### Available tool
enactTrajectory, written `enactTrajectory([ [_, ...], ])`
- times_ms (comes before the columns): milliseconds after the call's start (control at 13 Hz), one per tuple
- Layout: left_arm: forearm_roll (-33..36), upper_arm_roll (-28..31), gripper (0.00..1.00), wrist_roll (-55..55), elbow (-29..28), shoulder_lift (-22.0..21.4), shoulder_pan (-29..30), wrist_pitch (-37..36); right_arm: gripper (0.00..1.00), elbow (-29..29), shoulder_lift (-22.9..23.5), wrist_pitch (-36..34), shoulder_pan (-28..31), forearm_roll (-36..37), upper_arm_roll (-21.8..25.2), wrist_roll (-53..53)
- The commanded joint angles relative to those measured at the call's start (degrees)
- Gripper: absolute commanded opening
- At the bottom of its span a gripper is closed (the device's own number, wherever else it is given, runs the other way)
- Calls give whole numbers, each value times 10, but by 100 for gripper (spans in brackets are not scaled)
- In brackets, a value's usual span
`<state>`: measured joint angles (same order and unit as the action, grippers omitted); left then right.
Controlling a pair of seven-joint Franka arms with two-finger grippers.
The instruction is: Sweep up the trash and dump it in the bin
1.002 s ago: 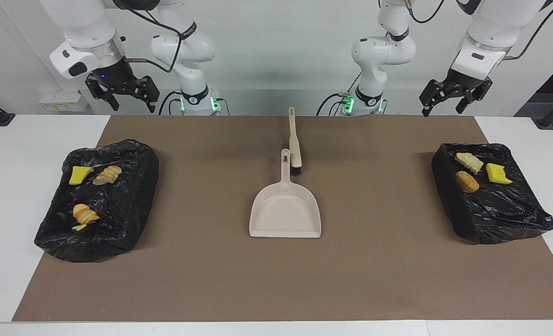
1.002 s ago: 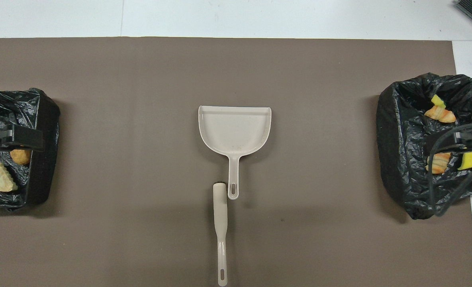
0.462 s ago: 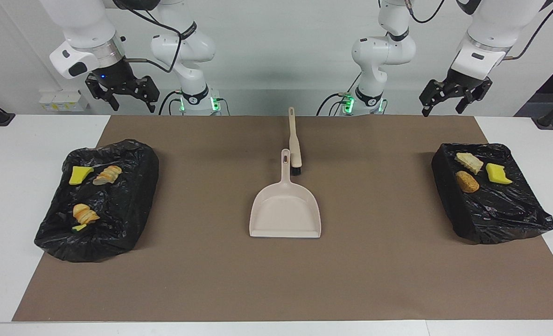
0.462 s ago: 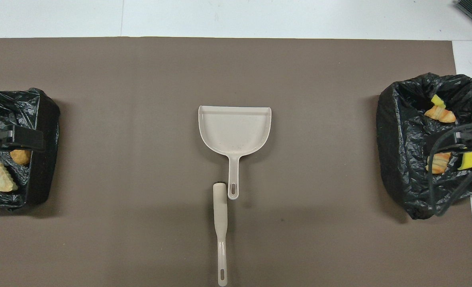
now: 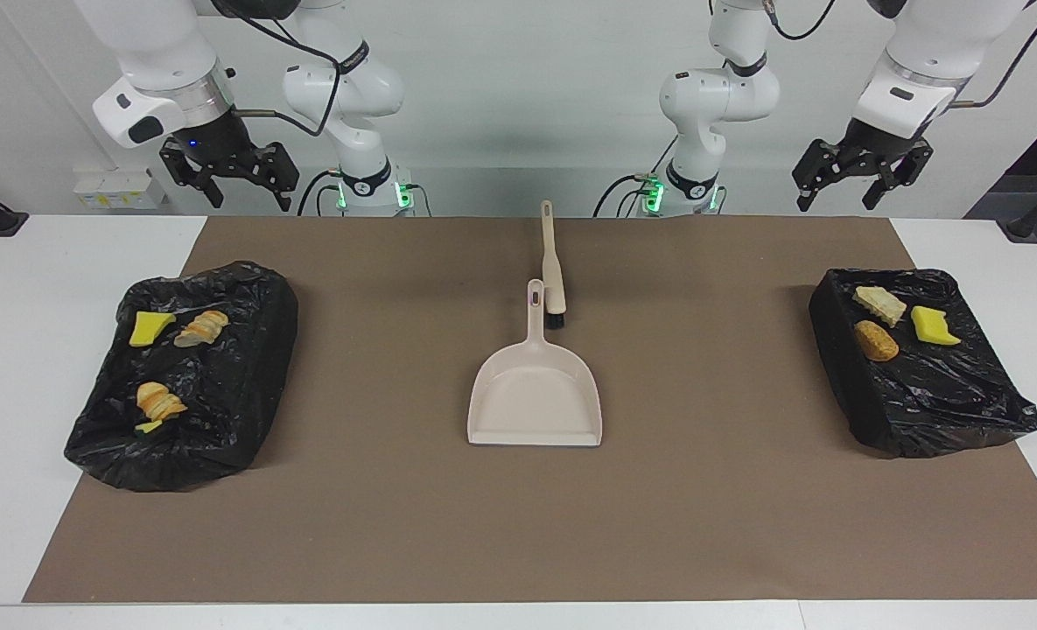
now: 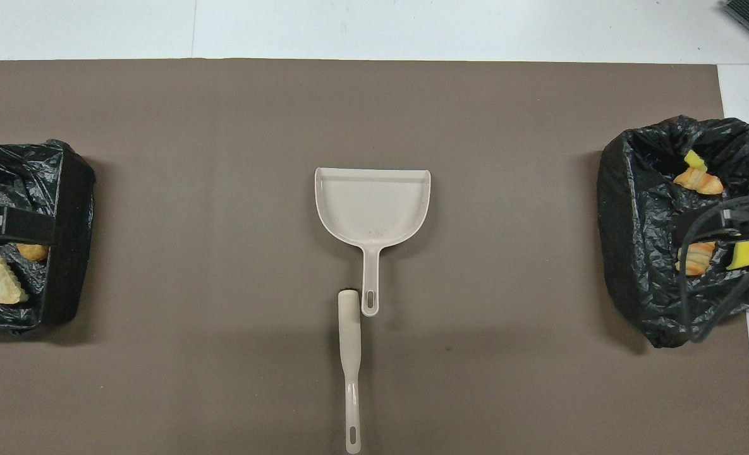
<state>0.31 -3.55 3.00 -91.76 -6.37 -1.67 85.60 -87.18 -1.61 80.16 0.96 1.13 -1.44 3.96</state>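
Brown mat (image 5: 395,525) covers most of the white table (image 5: 45,289).

Dustpan (image 5: 536,398), beige, lies flat at the middle of the mat, handle pointing toward the robots, open lip away from them. The pan is bare inside.

Brush (image 5: 553,262), beige with black bristles, lies just beside the dustpan handle, nearer to the robots. Its bristle end sits alongside the tip of the handle; I cannot tell whether they touch.

Two bins lined with black bags, one at each end of the table, well apart from the dustpan.

Bin at the right arm's end (image 5: 220,385): the trash in it is a yellow sponge piece (image 5: 150,327), a tan sliced bread chunk (image 5: 203,328) beside it, and an orange-tan chunk (image 5: 160,402) farther from the robots, with a small yellow scrap touching it.

Bin at the left arm's end (image 5: 938,402): a pale tan chunk (image 5: 878,304), a brown chunk (image 5: 876,340), a yellow sponge piece (image 5: 933,325), all three clustered in the part of the bin nearer to the robots.

No loose trash on the mat itself; every scrap I see is in a bin.

Right gripper (image 5: 248,197) hangs high in the air over the bin at its own end, fingers spread, holding nothing.

Left gripper (image 5: 836,199) hangs high likewise at its own end, fingers spread, nothing between them.
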Motion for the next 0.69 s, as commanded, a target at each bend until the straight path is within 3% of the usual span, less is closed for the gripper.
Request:
enactTrajectory([
  [0, -12, -8, 100, -12, -6, -10, 25, -8, 100, -13, -12, 1, 4, -10, -1, -4],
  [616, -12, -9, 100, -12, -6, -10, 25, -4, 100, -13, -12, 1, 4, -10, 0, -4],
])
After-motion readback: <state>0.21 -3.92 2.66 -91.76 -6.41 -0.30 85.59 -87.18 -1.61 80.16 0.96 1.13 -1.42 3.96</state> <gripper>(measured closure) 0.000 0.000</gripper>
